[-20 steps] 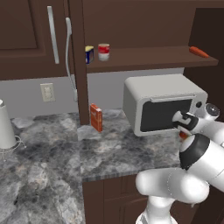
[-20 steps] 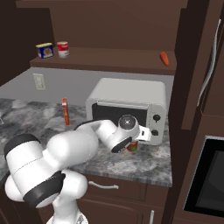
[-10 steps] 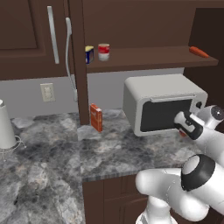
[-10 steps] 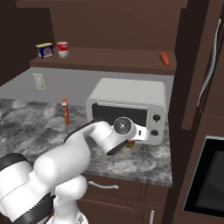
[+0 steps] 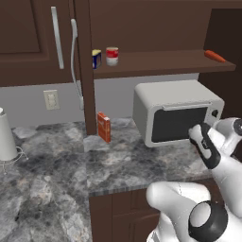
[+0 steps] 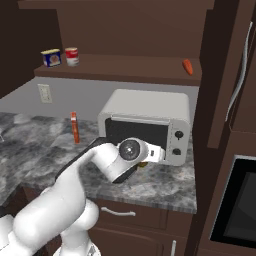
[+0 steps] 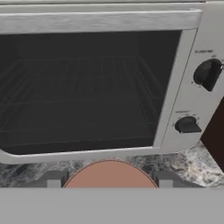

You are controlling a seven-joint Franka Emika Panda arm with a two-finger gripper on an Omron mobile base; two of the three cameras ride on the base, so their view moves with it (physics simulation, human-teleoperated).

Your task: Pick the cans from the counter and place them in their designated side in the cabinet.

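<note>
Here my tool (image 7: 107,180) is clamped on the orange-red can (image 7: 109,174), close before the microwave (image 7: 105,78) on the table (image 5: 118,160). The base views add the red-and-cream can (image 5: 112,56) on the cabinet shelf (image 5: 156,61).

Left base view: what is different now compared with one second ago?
The arm's elbow has swung down toward the base. The gripper has hardly moved: it stays before the microwave, shut on the orange-red can. The red can on the shelf and the orange-red box are unmoved.

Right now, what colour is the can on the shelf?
Red with a cream-white band; the can shows best in the left base view.
</note>
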